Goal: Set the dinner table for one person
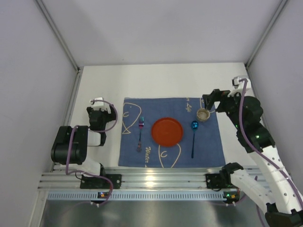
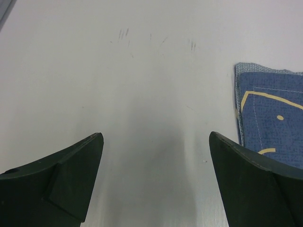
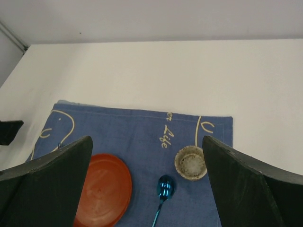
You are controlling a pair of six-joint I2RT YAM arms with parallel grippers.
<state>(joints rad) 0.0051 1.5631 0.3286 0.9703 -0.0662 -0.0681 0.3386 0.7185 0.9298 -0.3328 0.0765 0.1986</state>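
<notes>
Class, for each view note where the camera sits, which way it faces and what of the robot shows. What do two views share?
Top external: above and behind the robot, looking down at the dinner table; left arm and right arm show.
Left wrist: low, facing bare table; open left gripper frames it, blue cloth at right.
Right wrist: higher, looking down past open right gripper at plate, spoon, cup.
Shared: all three show the cloth.
</notes>
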